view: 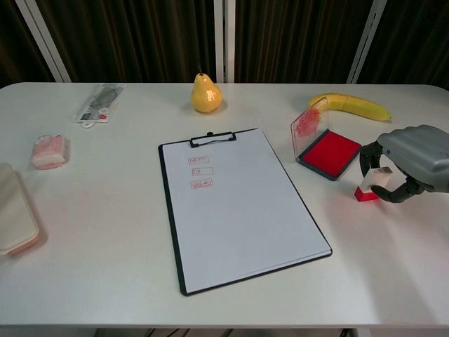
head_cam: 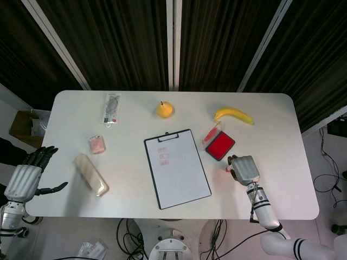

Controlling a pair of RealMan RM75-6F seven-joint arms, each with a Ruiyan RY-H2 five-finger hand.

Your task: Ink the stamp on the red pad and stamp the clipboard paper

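Note:
The stamp [view: 372, 185], a small white block on a red base, leans tilted on the table just right of the red ink pad [view: 331, 152]. My right hand [view: 414, 163] curls over it, pinching its white top between thumb and fingers. From the head view, the right hand [head_cam: 245, 169] hides most of the stamp [head_cam: 227, 169]. The pad's clear lid [view: 309, 125] stands upright. The clipboard [view: 238, 203] lies mid-table, its paper bearing three small red marks near the top. My left hand [head_cam: 24, 177] hovers open past the table's left edge.
A pear [view: 205, 95] and a banana [view: 351, 105] lie along the far side. A plastic packet [view: 98, 103], a pink wrapped item [view: 49, 152] and a beige case [view: 14, 210] sit on the left part of the table.

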